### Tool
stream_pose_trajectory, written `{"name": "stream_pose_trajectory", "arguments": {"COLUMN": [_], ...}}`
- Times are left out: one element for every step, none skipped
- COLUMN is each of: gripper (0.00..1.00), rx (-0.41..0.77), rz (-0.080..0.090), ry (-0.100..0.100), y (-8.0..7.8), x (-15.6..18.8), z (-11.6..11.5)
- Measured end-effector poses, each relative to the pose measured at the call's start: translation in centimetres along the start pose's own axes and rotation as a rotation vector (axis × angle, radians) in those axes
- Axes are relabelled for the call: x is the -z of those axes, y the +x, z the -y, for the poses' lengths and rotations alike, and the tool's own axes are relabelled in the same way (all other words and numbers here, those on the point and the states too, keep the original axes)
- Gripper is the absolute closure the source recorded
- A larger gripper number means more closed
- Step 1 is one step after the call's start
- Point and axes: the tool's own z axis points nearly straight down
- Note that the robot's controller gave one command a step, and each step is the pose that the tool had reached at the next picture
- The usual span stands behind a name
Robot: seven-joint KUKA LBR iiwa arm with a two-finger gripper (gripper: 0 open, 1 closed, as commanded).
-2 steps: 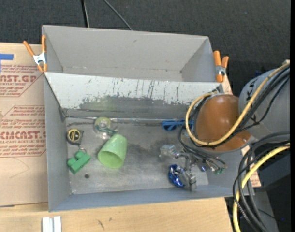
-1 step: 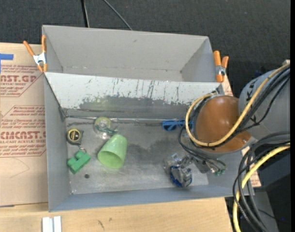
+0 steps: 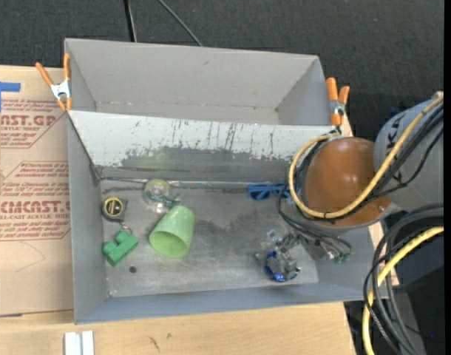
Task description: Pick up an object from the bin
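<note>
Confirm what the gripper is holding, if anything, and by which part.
Cannot tell. The gripper sits right over a small blue thing at the front right of the bin, but no grasp on it is visible.

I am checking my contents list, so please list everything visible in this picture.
grey metal bin: one, grey, centre
light green plastic cup: one, light green, on its side, left of middle
blocky green plastic piece: one, green, front left
small round black and yellow disc: one, black-yellow, behind the green piece
clear rounded thing: one, transparent, behind the cup
flat blue thing: one, blue, by the back wall
small blue thing: one, blue, front right, at the gripper
gripper: one, metallic, front right
arm with orange cover: one, orange, cabled, right
</note>
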Motion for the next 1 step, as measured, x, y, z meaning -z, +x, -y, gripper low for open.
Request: {"name": "stream_pose_trajectory", "arguments": {"gripper": [1.00], "rx": [0.000], "rz": [0.006], "ry": [0.003], "y": [-0.24], "x": [9.39], "z": [0.04]}}
